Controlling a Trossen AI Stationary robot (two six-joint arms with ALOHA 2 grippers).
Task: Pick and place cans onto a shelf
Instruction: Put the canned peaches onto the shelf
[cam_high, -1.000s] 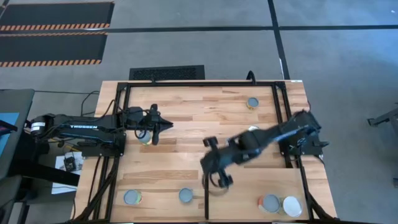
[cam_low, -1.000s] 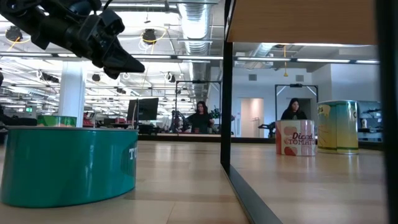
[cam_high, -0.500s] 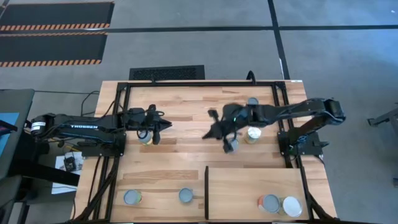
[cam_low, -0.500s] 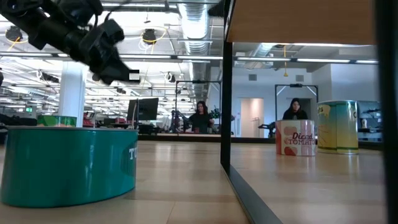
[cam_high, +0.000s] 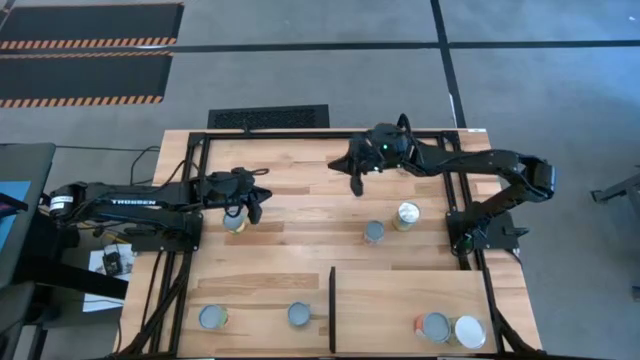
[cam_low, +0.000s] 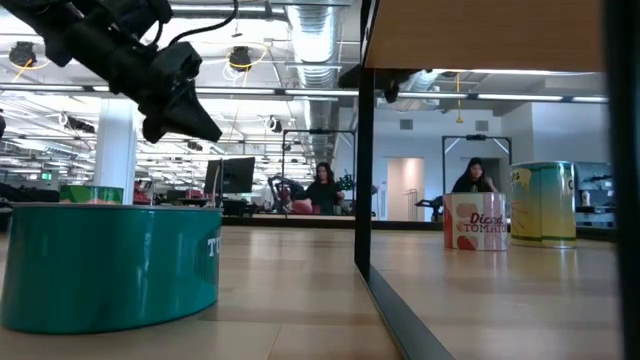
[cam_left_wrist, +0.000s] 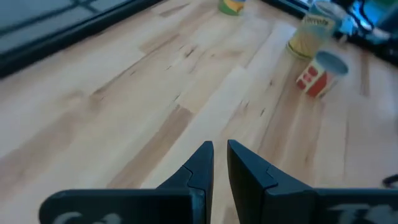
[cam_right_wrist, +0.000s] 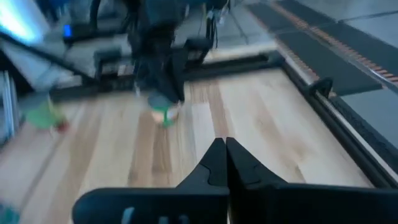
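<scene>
My left gripper (cam_high: 254, 208) hovers shut and empty over the table's left part, tipped downward beside a green-labelled can (cam_high: 233, 221) standing on its base. My right gripper (cam_high: 355, 181) is shut and empty, up over the far middle of the table. A red-labelled can (cam_high: 374, 232) and a yellow-labelled can (cam_high: 406, 215) stand mid-table, also in the left wrist view (cam_left_wrist: 320, 73), (cam_left_wrist: 313, 28). The shelf (cam_high: 400, 300) lies near right, its black divider (cam_high: 331, 308) on its left edge, with two cans (cam_high: 434, 326), (cam_high: 469, 331) on its near right corner.
Two more cans (cam_high: 213, 317), (cam_high: 299, 315) stand by the near edge, left of the divider; one shows as a large teal can (cam_low: 110, 265) in the low view. A black frame (cam_high: 300, 134) borders the table. Bare planks lie between the two grippers.
My right gripper has swung from above the divider's far end, past the two mid-table cans, toward the far edge, staying shut. My left gripper has kept its place but rolled and tipped its fingers downward. No can has moved.
</scene>
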